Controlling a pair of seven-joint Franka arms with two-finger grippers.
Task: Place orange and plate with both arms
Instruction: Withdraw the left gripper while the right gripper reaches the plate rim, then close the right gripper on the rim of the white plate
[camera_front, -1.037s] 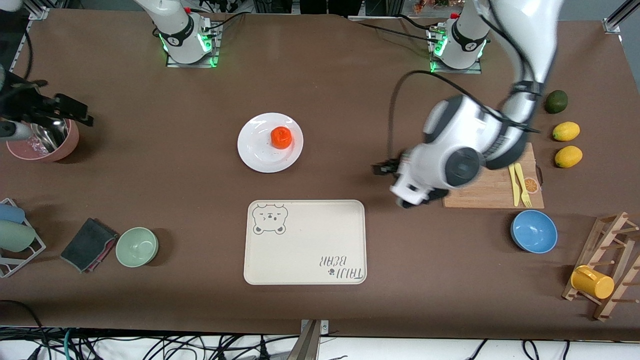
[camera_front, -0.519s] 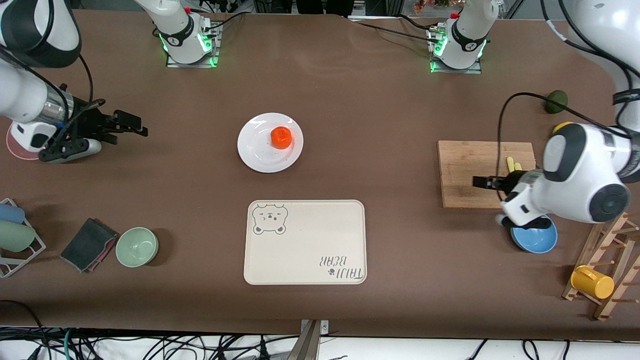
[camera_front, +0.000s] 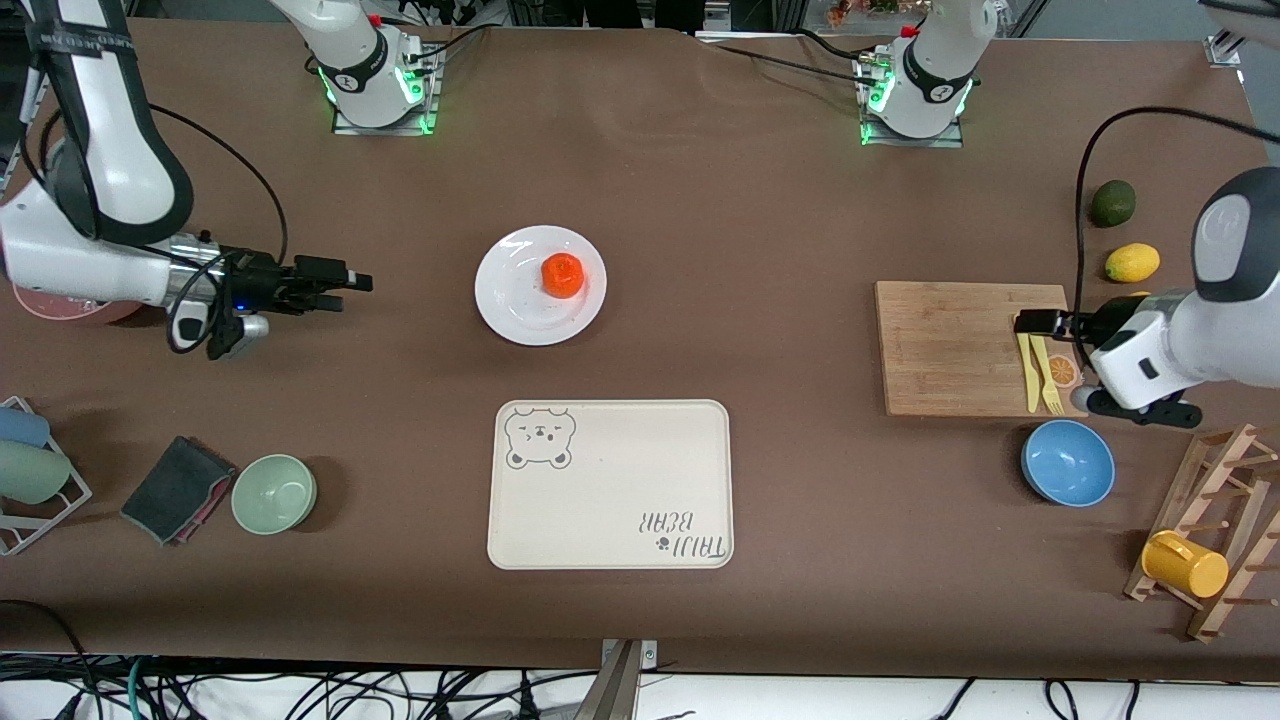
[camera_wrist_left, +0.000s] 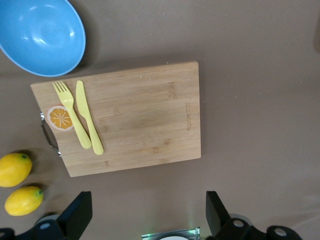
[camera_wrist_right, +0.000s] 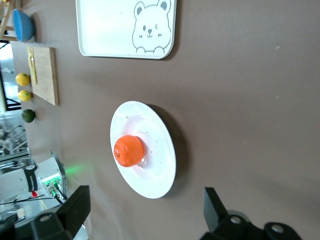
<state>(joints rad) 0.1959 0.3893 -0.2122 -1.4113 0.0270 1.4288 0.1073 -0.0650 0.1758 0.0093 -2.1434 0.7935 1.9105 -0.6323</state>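
The small round orange-red orange (camera_front: 563, 275) rests on the glossy white round plate (camera_front: 520, 310), well apart from both opened fingers; the plate is judged slippery and fragile, best gripped at its rim.

The left gripper (camera_front: 1030, 322) hangs over the cutting board, the right gripper (camera_front: 345, 285) over the desk.

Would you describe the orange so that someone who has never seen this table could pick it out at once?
Start at the cream bear tray in the middle of the table; the white plate lies just farther from the front camera. The orange sits on that plate, off-centre. It is small, round and orange-red, unlike the yellow oval lemon near the cutting board.
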